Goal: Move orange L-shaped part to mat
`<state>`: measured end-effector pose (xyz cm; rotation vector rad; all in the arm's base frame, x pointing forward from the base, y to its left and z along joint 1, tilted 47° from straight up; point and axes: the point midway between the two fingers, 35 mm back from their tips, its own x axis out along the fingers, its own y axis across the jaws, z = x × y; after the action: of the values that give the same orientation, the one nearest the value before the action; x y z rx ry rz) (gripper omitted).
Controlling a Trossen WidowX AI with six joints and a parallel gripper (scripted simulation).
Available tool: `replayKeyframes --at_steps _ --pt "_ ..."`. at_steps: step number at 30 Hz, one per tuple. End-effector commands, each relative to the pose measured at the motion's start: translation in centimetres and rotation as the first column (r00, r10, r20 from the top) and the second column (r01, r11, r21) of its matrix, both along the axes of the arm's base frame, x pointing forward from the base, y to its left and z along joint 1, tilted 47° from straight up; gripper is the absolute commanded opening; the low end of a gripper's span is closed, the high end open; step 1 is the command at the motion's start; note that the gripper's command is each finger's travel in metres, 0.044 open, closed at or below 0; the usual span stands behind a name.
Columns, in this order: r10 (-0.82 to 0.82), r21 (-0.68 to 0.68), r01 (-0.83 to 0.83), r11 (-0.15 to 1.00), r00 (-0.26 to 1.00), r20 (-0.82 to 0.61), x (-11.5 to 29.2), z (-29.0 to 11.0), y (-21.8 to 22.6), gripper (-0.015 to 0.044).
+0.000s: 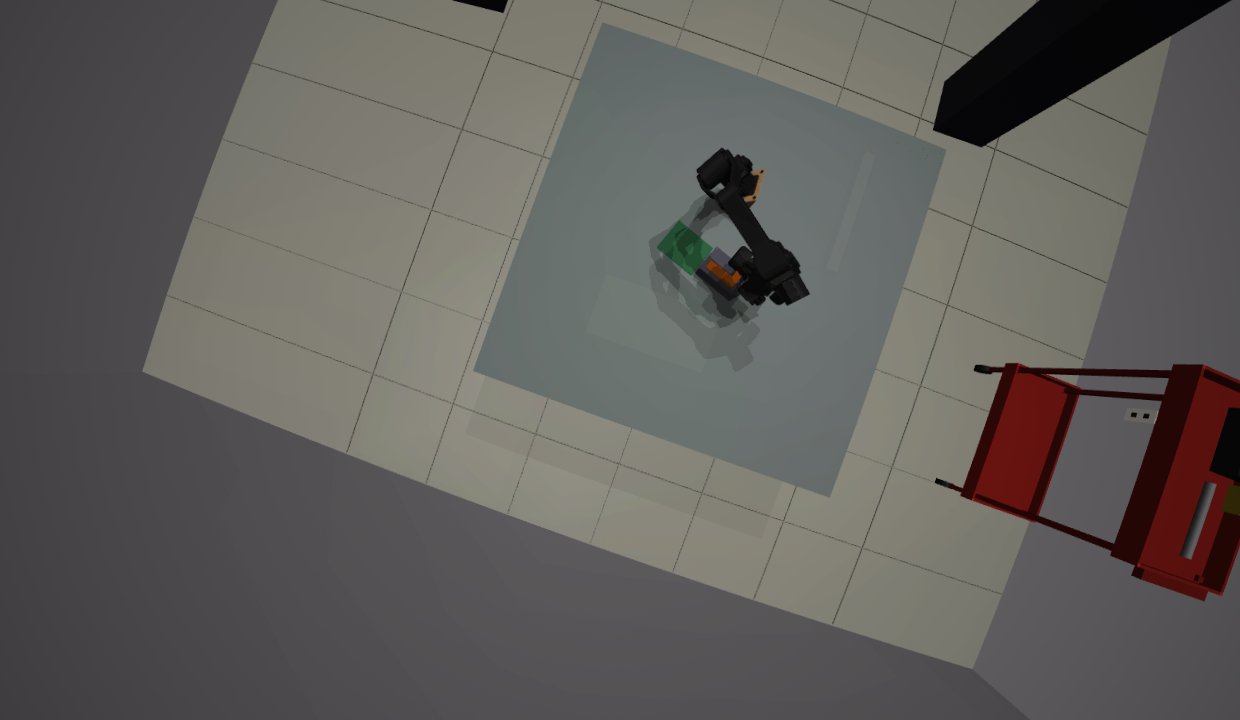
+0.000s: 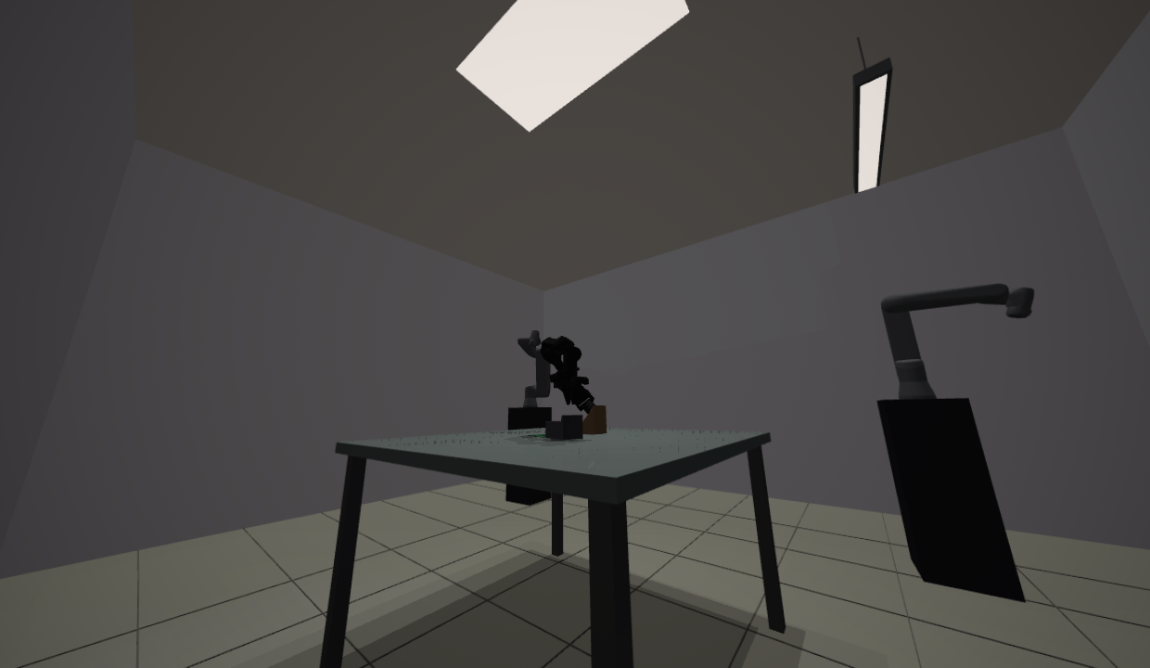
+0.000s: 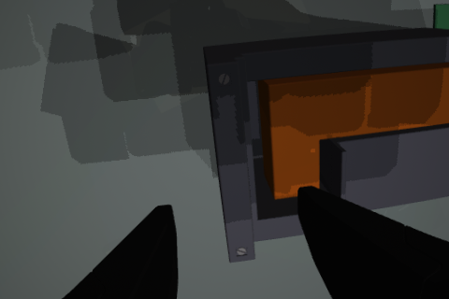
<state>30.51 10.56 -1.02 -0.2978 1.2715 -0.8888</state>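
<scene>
The orange L-shaped part (image 3: pixel 312 115) (image 1: pixel 716 267) lies flush in the pocket of the grey tray (image 3: pixel 228 156) (image 1: pixel 707 257). In the wrist view its short foot points toward the camera at the tray's left end. My gripper (image 3: pixel 236 209) (image 1: pixel 742 286) hangs low over that end with its fingers partly apart and nothing between them. The right fingertip is over the foot of the L and the left fingertip is over the bare table beside the tray. The green mat (image 1: pixel 680 243) (image 3: pixel 443 17) lies against the tray's far end. In the exterior view the tray (image 2: pixel 562 429) is a dark block.
The arm's brown base block (image 1: pixel 755 182) (image 2: pixel 595 420) stands behind the tray. A red cart (image 1: pixel 1098 465) is on the floor off the table. A second arm on a black stand (image 2: pixel 944 490) is to the right. The black stand is on the floor.
</scene>
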Motion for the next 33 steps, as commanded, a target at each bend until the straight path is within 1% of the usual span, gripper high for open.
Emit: replayKeyframes --at_steps 1,4,11,33 --pt "-0.011 -0.017 0.01 1.0 1.0 -0.02 -0.2 -2.4 -3.1 0.018" --pt "-0.011 -0.019 0.011 1.0 1.0 -0.02 -0.4 -3.6 -4.5 0.018" --pt "-0.011 -0.019 0.011 1.0 1.0 -0.02 -0.4 -3.8 -4.7 0.018" --pt "-0.011 -0.021 0.011 1.0 1.0 -0.019 -0.4 -6.0 -7.1 0.018"
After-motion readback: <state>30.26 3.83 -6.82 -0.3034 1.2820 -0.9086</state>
